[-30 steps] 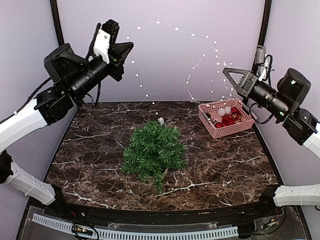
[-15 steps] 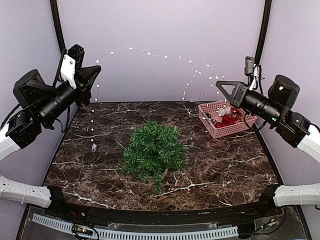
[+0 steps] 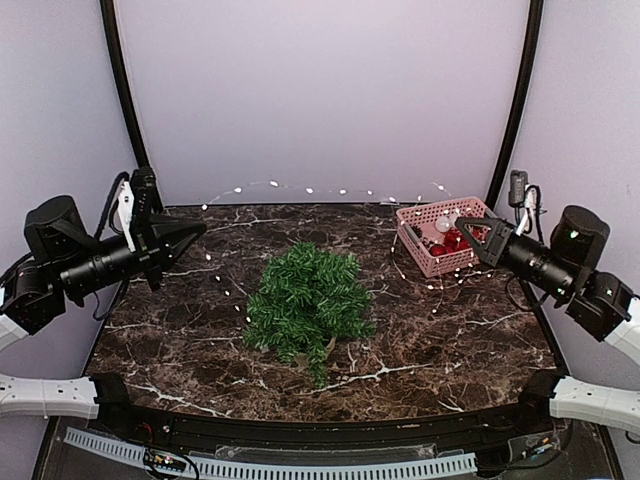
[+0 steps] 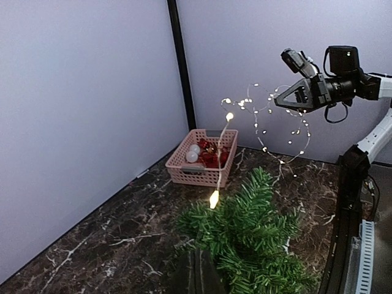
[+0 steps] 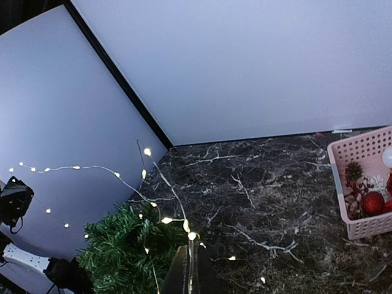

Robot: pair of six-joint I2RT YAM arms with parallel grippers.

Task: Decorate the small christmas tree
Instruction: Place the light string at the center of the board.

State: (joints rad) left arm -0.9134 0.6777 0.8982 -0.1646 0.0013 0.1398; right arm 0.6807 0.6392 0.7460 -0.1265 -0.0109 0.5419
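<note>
The small christmas tree (image 3: 305, 300) stands mid-table, dark green and bushy. A thin string of tiny white lights (image 3: 300, 187) stretches high above the table, running from my left gripper (image 3: 203, 228) at the table's left edge to my right gripper (image 3: 462, 232) beside the pink basket. Both grippers are shut on the string. A loose tail of lights (image 3: 228, 290) hangs down left of the tree. In the left wrist view the tree (image 4: 257, 239) lies just past the shut jaws (image 4: 202, 269). In the right wrist view the wire leaves the shut jaws (image 5: 192, 260) toward the tree (image 5: 122, 251).
A pink plastic basket (image 3: 420, 250) of red and white ornaments sits at the back right of the dark marble table (image 3: 450, 340). Purple walls close in the back and both sides. Black posts stand in the back corners.
Both arms have come down from high up, and the left one swung out to the left. The light string dropped from a tall arc to a flatter arc still well above the tree.
</note>
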